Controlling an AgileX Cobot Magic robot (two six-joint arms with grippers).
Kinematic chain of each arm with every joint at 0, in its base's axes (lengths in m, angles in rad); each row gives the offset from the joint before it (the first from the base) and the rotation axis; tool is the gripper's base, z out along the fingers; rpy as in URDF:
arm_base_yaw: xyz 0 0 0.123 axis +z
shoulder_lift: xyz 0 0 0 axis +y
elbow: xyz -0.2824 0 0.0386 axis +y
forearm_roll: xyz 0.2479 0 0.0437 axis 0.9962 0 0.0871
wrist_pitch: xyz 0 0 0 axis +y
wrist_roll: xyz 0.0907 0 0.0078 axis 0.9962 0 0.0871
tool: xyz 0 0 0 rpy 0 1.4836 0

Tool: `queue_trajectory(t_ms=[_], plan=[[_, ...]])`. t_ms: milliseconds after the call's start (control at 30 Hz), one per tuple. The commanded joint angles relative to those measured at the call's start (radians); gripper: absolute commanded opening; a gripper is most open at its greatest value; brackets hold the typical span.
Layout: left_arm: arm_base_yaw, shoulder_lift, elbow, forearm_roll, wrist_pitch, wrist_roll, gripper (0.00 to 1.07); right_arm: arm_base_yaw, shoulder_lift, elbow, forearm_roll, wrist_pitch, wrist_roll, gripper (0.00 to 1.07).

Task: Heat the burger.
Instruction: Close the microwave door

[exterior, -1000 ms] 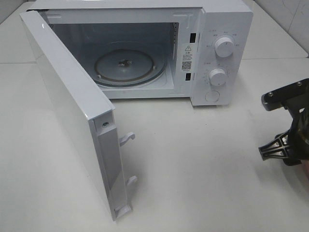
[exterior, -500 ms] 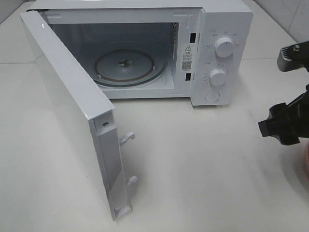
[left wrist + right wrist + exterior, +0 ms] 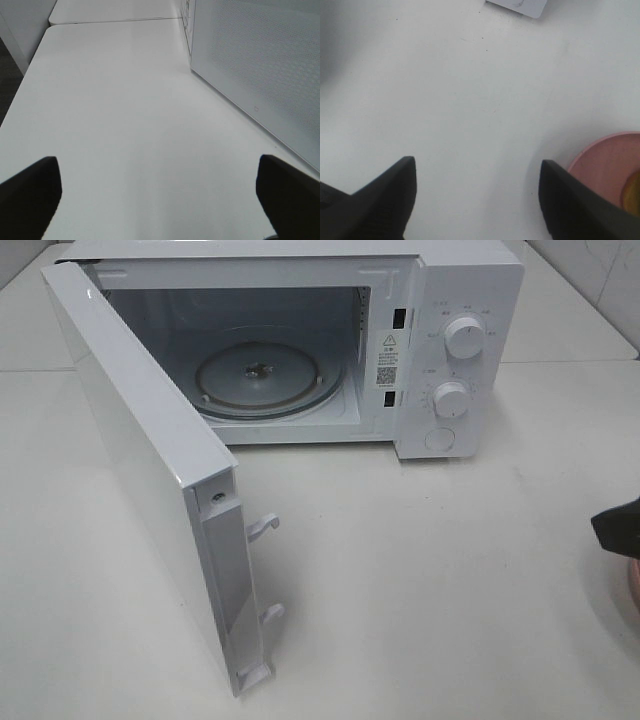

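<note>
A white microwave [image 3: 440,350] stands at the back of the table with its door [image 3: 150,470] swung wide open to the left and a bare glass turntable [image 3: 262,378] inside. In the right wrist view a pink plate [image 3: 607,165] lies beside my right gripper [image 3: 476,165], and a golden-brown sliver of the burger [image 3: 634,200] shows on it at the frame's edge. That gripper is open over bare table with nothing between its fingers. Only a black part of the right arm [image 3: 620,530] shows at the high view's right edge. My left gripper [image 3: 157,160] is wide open and empty above the table.
The open door juts far forward on the table's left, with two latch hooks [image 3: 262,528] on its free edge. Its outer face [image 3: 260,75] stands just to one side of my left gripper. The plate's rim [image 3: 632,585] peeks in at the high view's right edge.
The right arm has pulled away to the right and down, almost leaving the high view. The microwave and its door have not moved.
</note>
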Motion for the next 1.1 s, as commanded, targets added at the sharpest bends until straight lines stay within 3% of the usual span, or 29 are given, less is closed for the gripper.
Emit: queue_trajectory(t_ms=[33,433,767,1100], plan=[[0.002,-0.014,-0.001,-0.002,-0.014,-0.001,0.98,-0.001,-0.067,-0.001,0.006,0.068,-0.018,0.68],[0.002,-0.014,-0.001,-0.002,-0.014,-0.001,0.98,-0.023,-0.312,0.001,0.032,0.258,-0.014,0.68],[0.002,-0.014,-0.001,-0.002,-0.014,-0.001,0.98,-0.256,-0.613,0.003,0.034,0.343,-0.066,0.68],[0.002,-0.014,-0.001,-0.002,-0.014,-0.001,0.98,-0.357,-0.822,0.075,0.131,0.28,-0.127,0.69]])
